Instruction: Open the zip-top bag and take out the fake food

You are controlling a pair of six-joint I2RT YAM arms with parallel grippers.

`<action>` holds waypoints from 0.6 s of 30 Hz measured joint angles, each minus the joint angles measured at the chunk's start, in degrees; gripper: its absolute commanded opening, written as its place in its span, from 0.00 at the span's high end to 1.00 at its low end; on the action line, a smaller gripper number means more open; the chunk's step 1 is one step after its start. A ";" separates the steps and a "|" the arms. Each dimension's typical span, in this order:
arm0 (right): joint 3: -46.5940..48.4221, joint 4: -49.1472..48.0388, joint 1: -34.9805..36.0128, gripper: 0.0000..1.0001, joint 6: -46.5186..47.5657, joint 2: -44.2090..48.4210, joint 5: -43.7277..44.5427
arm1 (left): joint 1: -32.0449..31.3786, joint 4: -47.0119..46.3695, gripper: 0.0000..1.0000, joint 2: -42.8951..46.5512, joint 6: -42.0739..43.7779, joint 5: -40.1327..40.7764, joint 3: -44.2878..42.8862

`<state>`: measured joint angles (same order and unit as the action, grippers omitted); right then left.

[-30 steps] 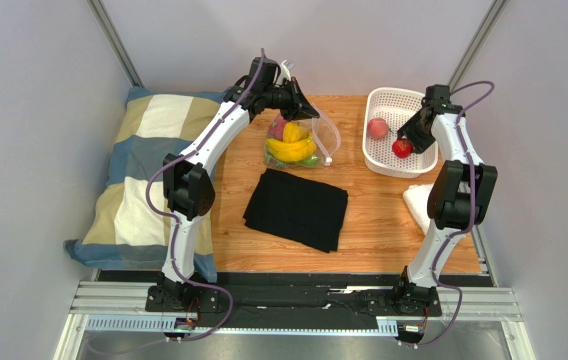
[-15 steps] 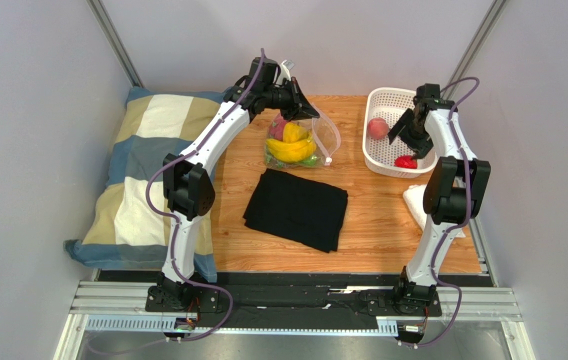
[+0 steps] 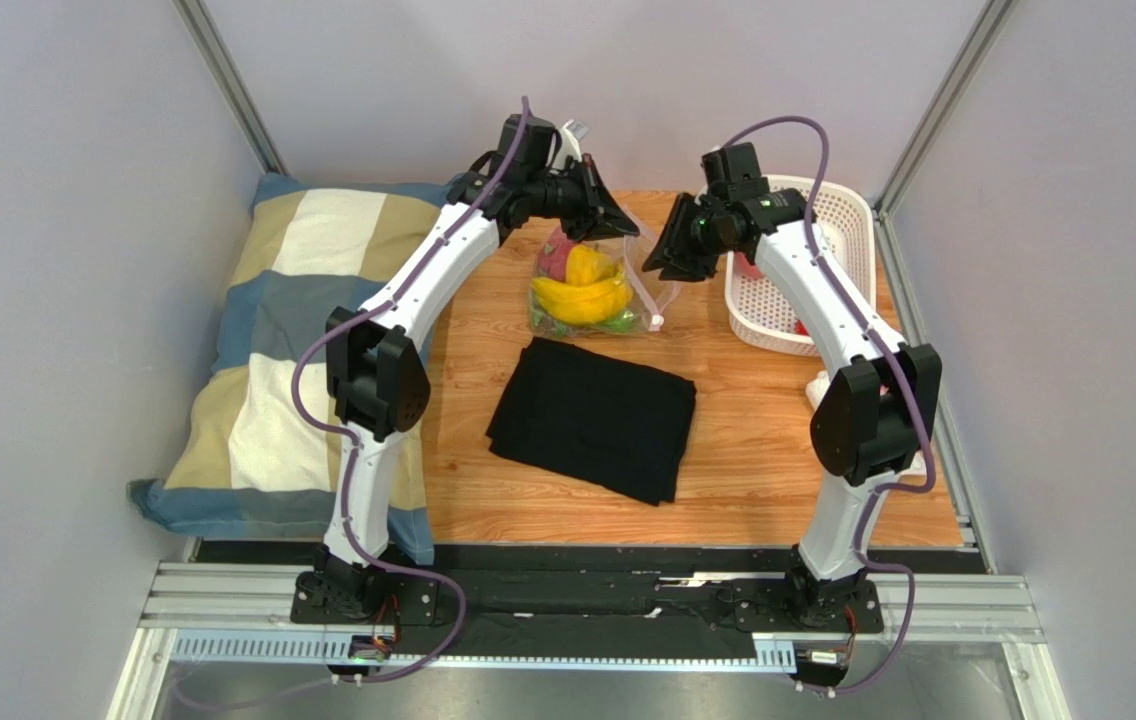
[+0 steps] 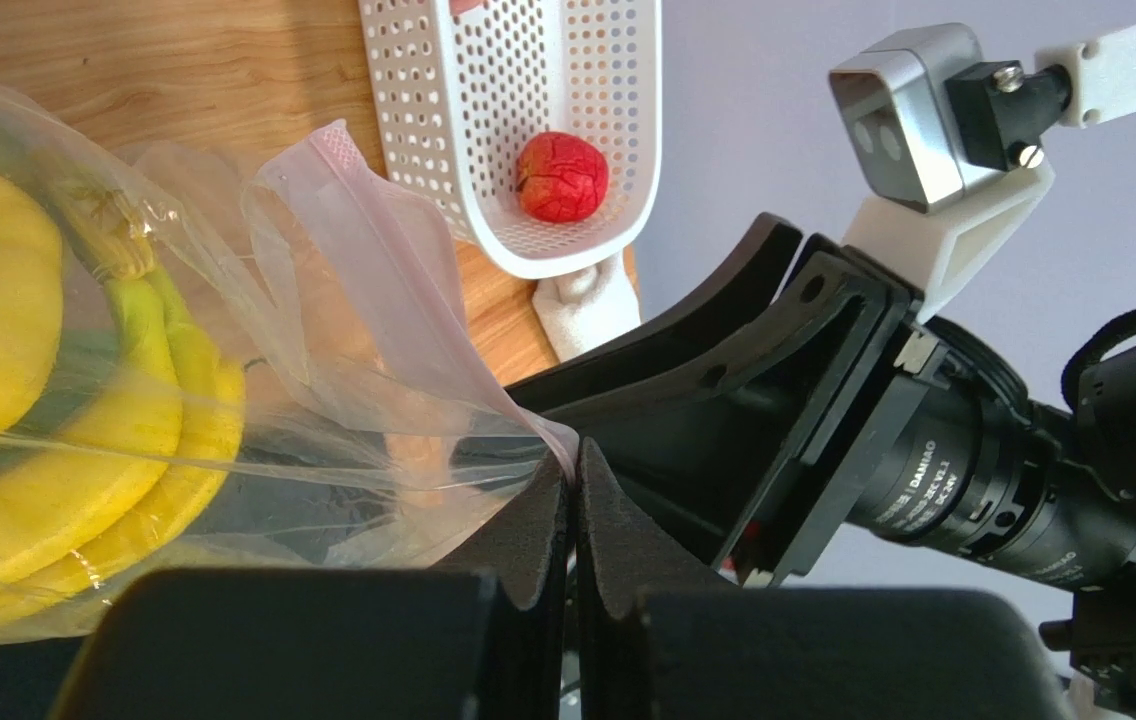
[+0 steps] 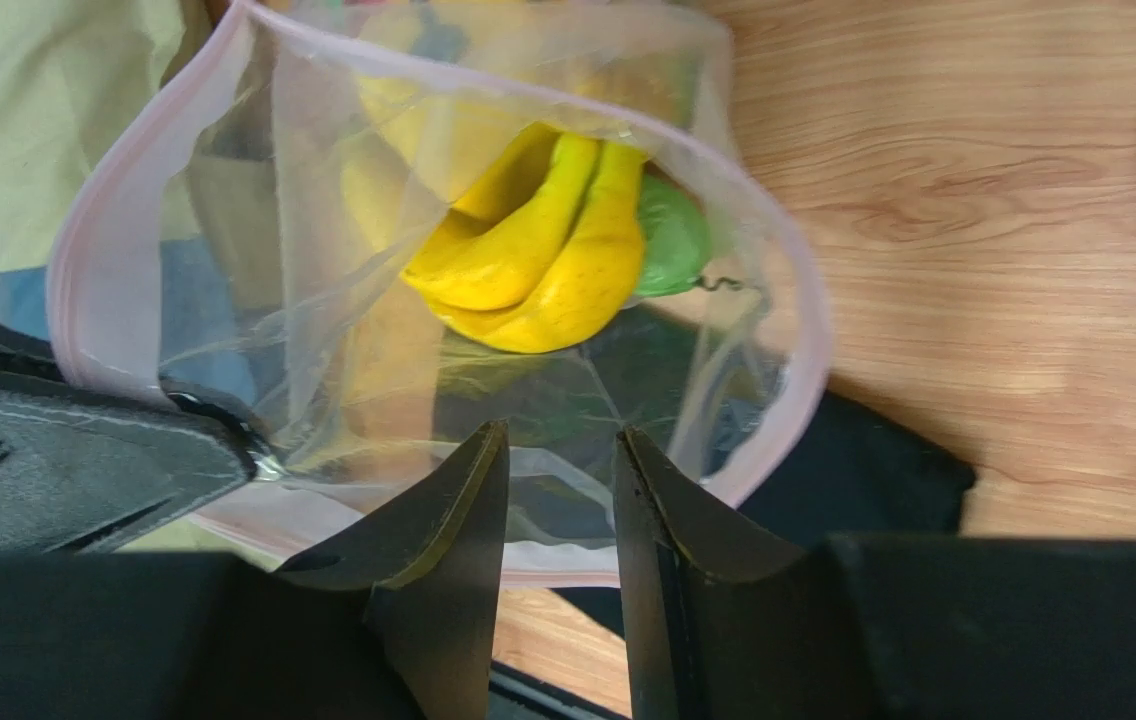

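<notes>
Pinching the zip-top bag (image 3: 597,285) rim in the clamped left gripper (image 4: 574,477), holding its mouth open, far across the table (image 3: 740,420). Poising the right gripper (image 5: 559,450), parted and empty, at that mouth. Counting red fruit (image 4: 561,176) in the basket (image 4: 529,90); judging bananas (image 5: 544,255) and green piece (image 5: 672,240) as waiting inside.

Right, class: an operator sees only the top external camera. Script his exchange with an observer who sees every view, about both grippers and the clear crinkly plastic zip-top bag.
Operator: Is the left gripper pinching the clear crinkly zip-top bag?
Observer: Yes, it is shut on the pink zip edge.
Operator: And the right gripper?
Observer: Open, empty, facing the bag's open mouth.
Operator: The arm partly covers the white perforated plastic basket. Anything inside?
Observer: A round red plastic fruit lies in it.
</notes>
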<state>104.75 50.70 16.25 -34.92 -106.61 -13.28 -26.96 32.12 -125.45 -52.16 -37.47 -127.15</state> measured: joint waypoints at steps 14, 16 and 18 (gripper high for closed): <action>0.09 -8.24 0.83 0.47 -7.39 -10.88 -9.05 | -0.39 0.00 1.00 0.00 0.00 0.02 0.00; -0.24 -9.01 0.83 0.40 -8.13 -11.85 -9.84 | -0.44 0.00 1.00 0.00 0.00 0.00 0.00; -1.01 -9.97 0.83 0.34 -8.74 -12.07 -10.60 | -0.44 0.02 1.00 0.00 0.00 0.02 0.00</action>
<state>103.74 40.73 17.08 -43.66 -118.67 -23.88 -27.40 32.14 -125.45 -52.16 -37.45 -127.15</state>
